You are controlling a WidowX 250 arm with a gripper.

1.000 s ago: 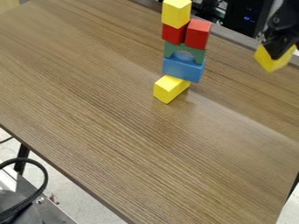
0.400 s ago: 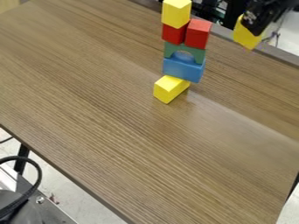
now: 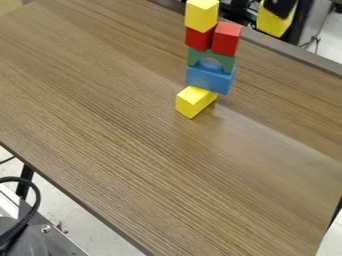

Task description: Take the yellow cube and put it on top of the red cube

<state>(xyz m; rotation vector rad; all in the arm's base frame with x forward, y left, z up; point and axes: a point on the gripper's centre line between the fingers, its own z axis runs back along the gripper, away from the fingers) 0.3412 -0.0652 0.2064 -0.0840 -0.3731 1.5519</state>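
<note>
At the top right of the view is my gripper [image 3: 280,6], shut on a yellow cube [image 3: 272,23] that hangs up and to the right of the block tower. The right-hand red cube [image 3: 226,39] sits high on the tower with its top bare. Beside it on the left, a second red cube [image 3: 199,39] bears another yellow cube [image 3: 202,15]. Both red cubes rest on a green arch [image 3: 220,59], which stands on a blue block [image 3: 208,78].
A yellow block [image 3: 194,101] lies at the tower's foot, at its near side. The wooden table [image 3: 147,165] has its far edge just behind the tower. A black cable [image 3: 35,200] loops at the lower left, off the table.
My gripper and the held yellow cube have moved up and to the left, closer to the tower. The cable at the lower left has shifted a little leftward. The tower has stayed put.
</note>
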